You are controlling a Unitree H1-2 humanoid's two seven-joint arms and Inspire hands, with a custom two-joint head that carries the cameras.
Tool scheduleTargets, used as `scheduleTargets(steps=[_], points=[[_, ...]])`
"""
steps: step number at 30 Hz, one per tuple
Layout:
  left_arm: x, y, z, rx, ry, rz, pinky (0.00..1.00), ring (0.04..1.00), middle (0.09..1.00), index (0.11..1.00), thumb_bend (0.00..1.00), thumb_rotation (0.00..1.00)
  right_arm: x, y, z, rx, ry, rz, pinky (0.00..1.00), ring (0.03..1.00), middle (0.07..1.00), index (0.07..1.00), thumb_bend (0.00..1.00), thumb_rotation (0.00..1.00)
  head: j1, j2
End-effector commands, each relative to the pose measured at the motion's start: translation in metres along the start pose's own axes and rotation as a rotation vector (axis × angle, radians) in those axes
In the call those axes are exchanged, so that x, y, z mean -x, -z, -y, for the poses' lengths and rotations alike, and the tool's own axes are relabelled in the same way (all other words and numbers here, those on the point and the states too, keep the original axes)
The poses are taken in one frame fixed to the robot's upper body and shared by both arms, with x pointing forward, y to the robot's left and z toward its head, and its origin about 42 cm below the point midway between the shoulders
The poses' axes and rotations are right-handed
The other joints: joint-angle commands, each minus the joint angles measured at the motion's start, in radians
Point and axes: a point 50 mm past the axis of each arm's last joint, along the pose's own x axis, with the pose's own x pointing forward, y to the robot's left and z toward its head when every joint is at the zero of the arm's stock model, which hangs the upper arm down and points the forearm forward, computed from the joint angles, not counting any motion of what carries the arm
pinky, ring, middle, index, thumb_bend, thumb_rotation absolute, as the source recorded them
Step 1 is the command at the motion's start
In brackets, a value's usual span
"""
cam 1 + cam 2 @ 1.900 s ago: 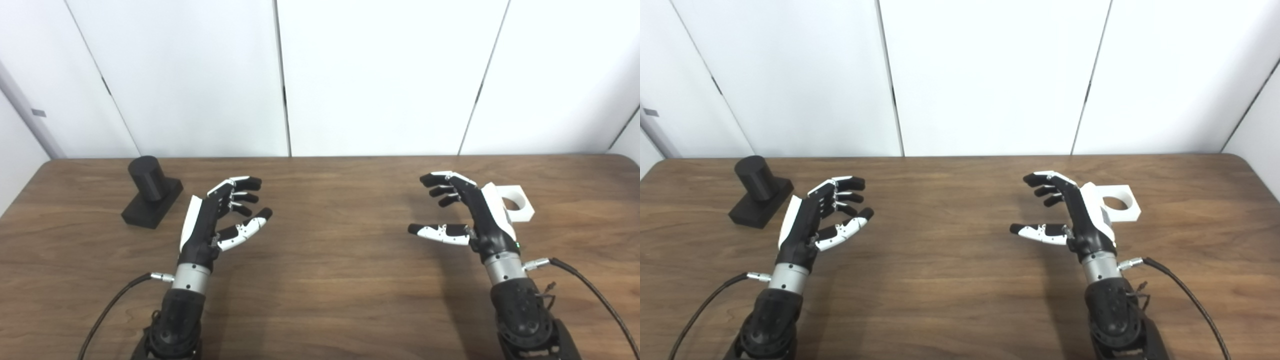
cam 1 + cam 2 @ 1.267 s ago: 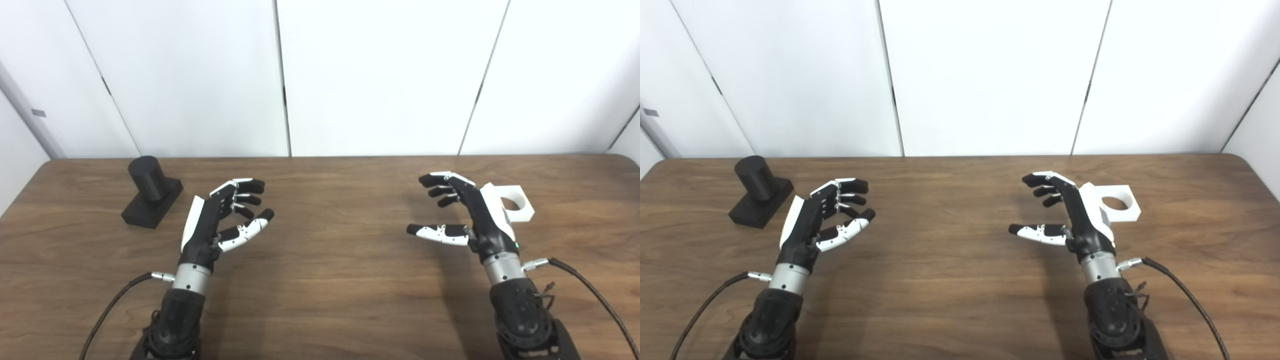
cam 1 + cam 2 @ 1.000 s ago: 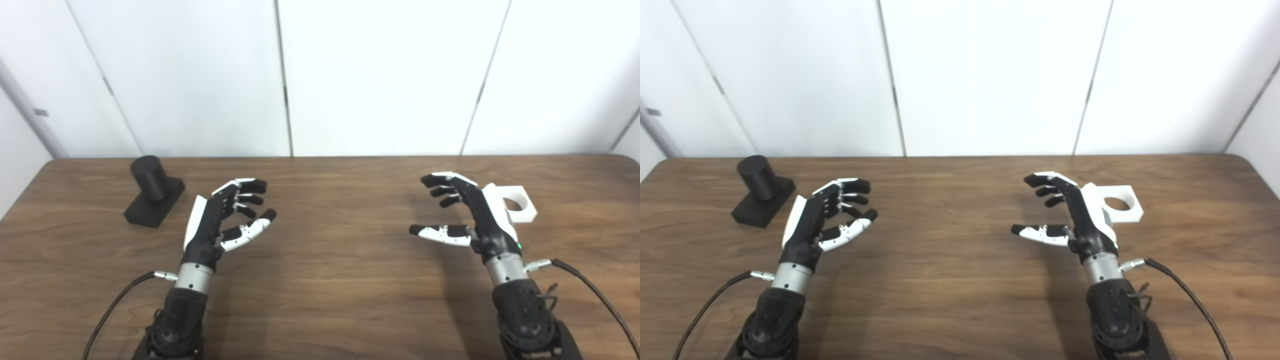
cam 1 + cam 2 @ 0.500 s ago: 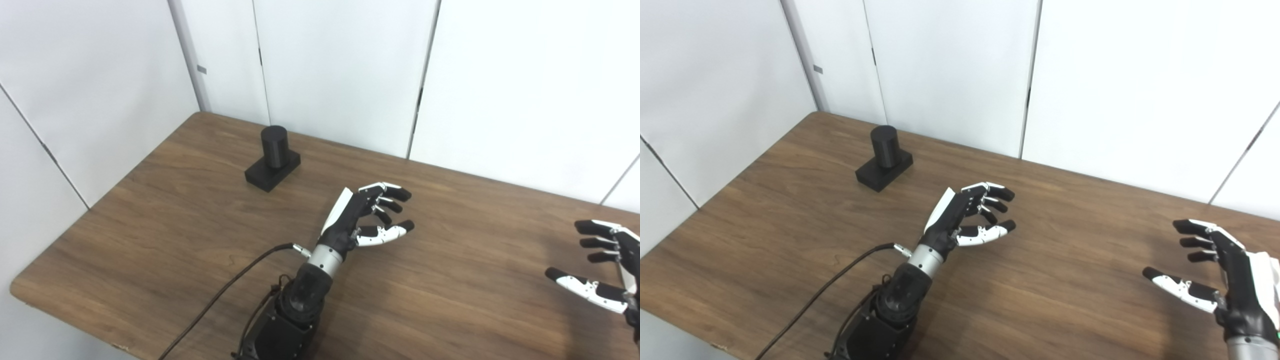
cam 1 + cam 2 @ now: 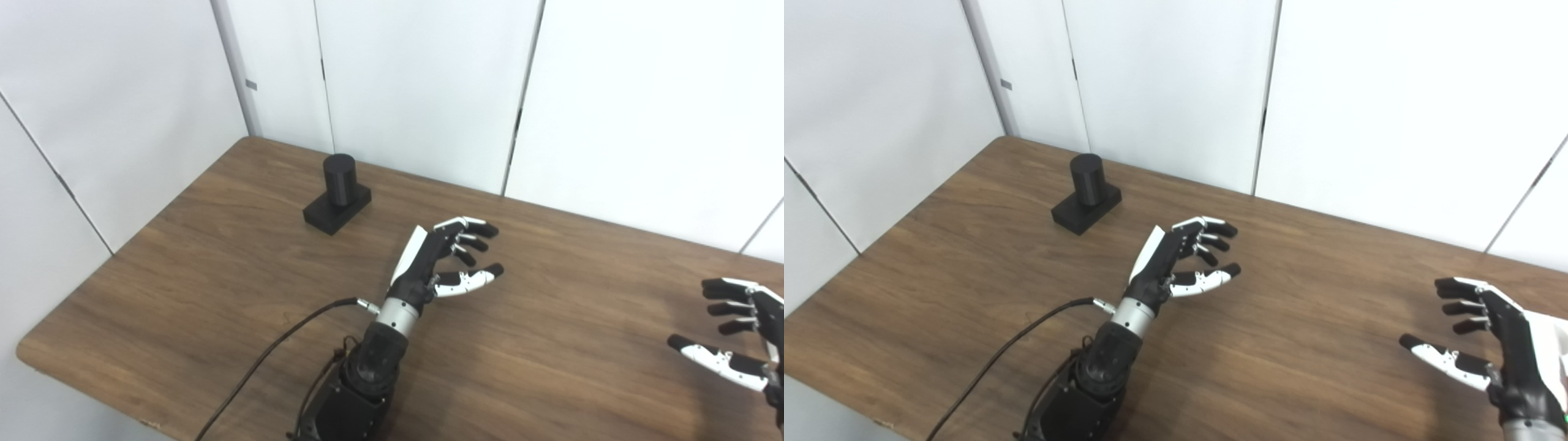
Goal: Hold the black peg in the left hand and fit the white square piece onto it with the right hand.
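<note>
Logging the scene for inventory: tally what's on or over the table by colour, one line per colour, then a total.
Black: 1, the black peg on its base, standing alone on the table.
Black-and-white: 2, the left hand and right hand, both open and empty.
White: 1, the white square piece, partly hidden behind the right hand.
Total: 4.

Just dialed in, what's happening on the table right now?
Nothing is held yet. The left hand hovers open over the wooden table, fingers apart, short of the black peg, which stands upright on its square base near the far left corner. The right hand is open too, at the picture's right edge. The white square piece is not clearly visible in either view.
</note>
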Motion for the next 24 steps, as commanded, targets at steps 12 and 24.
scheduleTargets(steps=[12, 24], points=[[-0.016, -0.028, -0.017, -0.178, -0.129, 0.092, 0.52, 0.636, 0.695, 0.653, 0.69, 0.08, -0.012, -0.010, 0.009, 0.005, 0.036, 0.084, 0.43, 0.573, 0.636, 0.624, 0.61, 0.01, 0.001, -0.004], [-0.027, -0.048, -0.063, -0.284, -0.071, 0.148, 0.54, 0.676, 0.735, 0.706, 0.81, 0.15, -0.013, -0.010, 0.011, 0.004, 0.030, 0.077, 0.41, 0.566, 0.630, 0.612, 0.61, 0.00, 0.013, -0.005]])
